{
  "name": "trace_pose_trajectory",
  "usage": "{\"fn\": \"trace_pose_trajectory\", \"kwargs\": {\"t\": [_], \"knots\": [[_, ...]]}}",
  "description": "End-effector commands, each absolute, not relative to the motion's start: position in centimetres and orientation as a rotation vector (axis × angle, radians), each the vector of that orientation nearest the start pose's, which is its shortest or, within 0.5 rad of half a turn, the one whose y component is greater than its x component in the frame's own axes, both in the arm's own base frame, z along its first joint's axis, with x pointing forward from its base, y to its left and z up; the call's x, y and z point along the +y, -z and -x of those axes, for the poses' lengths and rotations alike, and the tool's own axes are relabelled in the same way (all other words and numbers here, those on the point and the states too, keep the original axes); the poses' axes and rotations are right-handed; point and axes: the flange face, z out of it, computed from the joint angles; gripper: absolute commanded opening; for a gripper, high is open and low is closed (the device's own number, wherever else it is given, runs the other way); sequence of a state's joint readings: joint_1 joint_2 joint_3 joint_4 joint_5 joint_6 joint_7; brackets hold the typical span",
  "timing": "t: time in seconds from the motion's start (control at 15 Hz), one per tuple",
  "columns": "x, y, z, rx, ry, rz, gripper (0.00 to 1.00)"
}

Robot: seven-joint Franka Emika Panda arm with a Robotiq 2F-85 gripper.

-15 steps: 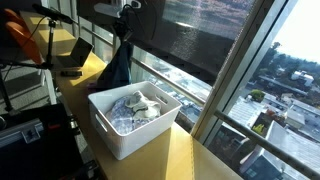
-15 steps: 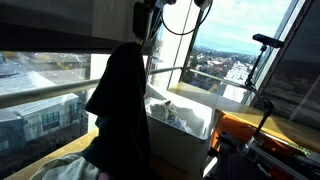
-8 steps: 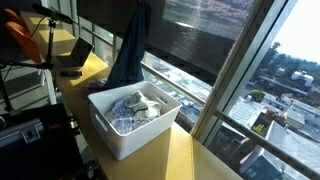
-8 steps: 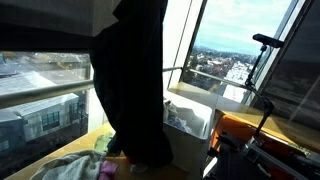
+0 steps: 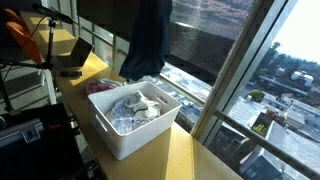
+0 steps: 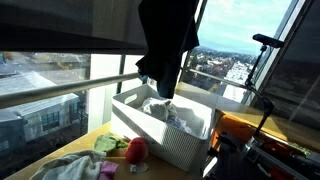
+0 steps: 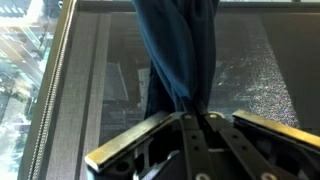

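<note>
So the dark blue cloth [image 7: 180, 60] is pinched right between the jaws of the gripper [image 7: 193, 112]. They're clamped tight on its top end, and the rest hangs loose beneath them. Well below the jaws sits a white basket [image 5: 128, 142] full of laundry [image 5: 135, 108].

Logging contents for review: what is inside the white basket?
Crumpled pale clothes lie in the white basket; anything beneath that top layer is covered. A dark garment hangs above it.

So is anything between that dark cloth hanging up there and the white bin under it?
Nothing visible. The dark blue cloth, pinched in the fingers, hangs free above the white bin; only the crumpled laundry inside lies below.
</note>
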State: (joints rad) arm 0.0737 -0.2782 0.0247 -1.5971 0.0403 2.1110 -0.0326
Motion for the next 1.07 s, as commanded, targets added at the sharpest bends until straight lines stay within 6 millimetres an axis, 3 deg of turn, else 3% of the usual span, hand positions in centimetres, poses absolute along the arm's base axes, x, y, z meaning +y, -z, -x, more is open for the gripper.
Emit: {"fn": "trace_pose_trajectory", "kwargs": {"t": [0.0, 0.2, 0.6, 1.0], "knots": [[3.1, -84.7, -45.7, -0.172, 1.206, 2.797, 0.01], [2.3, -83.5, -45.5, -0.147, 1.180, 2.790, 0.01], [1.8, -78.4, -46.9, -0.106, 1.052, 2.823, 0.01], [2.0, -69.4, -50.6, -0.080, 0.865, 2.872, 0.01]]}}
